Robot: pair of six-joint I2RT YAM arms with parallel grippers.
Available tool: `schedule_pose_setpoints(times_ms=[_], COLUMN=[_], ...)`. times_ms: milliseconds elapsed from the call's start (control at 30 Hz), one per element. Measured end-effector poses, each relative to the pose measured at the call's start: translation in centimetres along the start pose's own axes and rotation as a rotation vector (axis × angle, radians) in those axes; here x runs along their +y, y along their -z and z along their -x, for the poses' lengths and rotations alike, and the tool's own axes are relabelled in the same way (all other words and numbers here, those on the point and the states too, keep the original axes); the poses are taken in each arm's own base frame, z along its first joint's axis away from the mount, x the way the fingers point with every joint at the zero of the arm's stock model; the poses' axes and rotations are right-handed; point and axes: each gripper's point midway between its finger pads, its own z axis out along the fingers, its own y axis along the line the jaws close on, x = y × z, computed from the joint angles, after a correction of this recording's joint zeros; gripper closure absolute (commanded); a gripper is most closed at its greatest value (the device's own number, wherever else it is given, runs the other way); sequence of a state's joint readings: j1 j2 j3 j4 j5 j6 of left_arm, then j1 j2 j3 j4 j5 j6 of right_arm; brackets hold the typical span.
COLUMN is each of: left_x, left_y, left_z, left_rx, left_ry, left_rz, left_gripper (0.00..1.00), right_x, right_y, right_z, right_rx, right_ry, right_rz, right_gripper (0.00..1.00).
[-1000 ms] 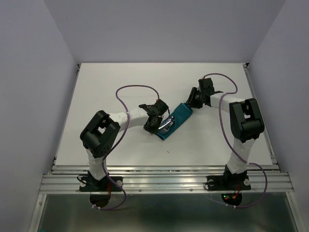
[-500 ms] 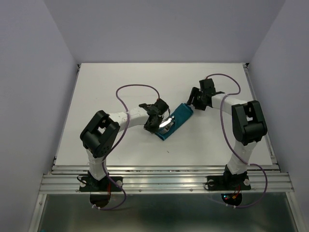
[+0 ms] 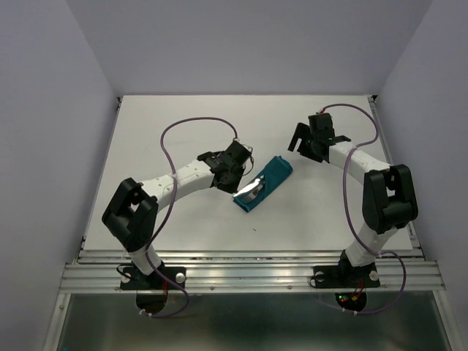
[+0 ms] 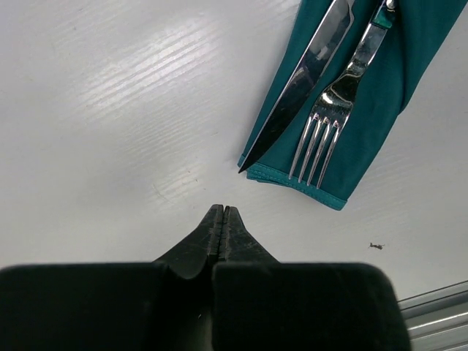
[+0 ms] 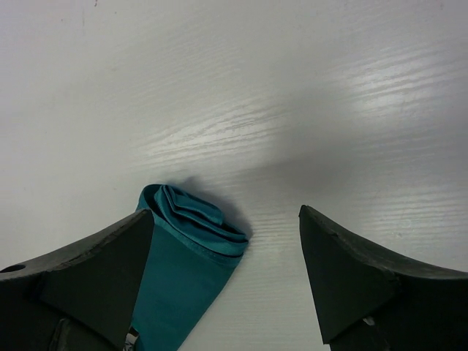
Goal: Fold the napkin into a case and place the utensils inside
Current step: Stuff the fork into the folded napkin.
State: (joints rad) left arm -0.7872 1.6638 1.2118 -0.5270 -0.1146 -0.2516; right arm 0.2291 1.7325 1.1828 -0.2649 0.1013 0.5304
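The teal napkin lies folded as a narrow case, slanted across the middle of the white table. A fork and a knife sit in it, with their silver heads sticking out of the near-left end. My left gripper is shut and empty, just left of that end; in the left wrist view the tips are a little short of the cloth. My right gripper is open and empty, up and right of the case's far rolled end, which shows between its fingers.
The white table is walled by pale panels at the back and both sides. A metal rail runs along the near edge by the arm bases. Purple cables loop over both arms. A tiny dark speck lies near the case.
My left gripper has pulled back up from the utensil heads, the arm stretching out. My right gripper has drawn away up and right from the case's far end.
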Motion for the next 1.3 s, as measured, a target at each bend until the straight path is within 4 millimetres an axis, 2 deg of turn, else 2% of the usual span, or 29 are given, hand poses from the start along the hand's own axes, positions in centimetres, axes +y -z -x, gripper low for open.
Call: schedule_pose_setpoints(times_ms=[167,400,600,900,1100,1300], left_x=[0.1,-0.4,-0.6,-1.4,-1.9,-2.4], left_y=[-0.4,-3.2,-4.6,-4.8,-5.7,-5.8], left_z=[0.6,1.4,1.9,1.9,1.0,0.8], left_rx=[-0.005,0.009,0.01,0.017,0.05,0.055], left_ry=[0.008,0.008,0.007,0.004,-0.006,-0.016], left_rz=[0.002,0.015,0.028,-0.018,-0.035,-0.042], left_gripper=[1.0,1.0,1.0,1.0,1.0,1.0], right_x=[-0.1,0.1,0.1,0.1,0.0,0.0], right_y=[0.6,1.6,1.6,1.6,1.4,1.3], right_z=[0.0,0.5,0.4,0.4,0.2,0.1], right_rx=[0.006,-0.009,-0.005,-0.003,0.004,0.007], right_ry=[0.005,0.008,0.01,0.009,0.01,0.01], right_rz=[-0.003,0.007,0.007,0.007,0.003,0.002], right_gripper=[0.14,0.14,0.14,0.14,0.14,0.14])
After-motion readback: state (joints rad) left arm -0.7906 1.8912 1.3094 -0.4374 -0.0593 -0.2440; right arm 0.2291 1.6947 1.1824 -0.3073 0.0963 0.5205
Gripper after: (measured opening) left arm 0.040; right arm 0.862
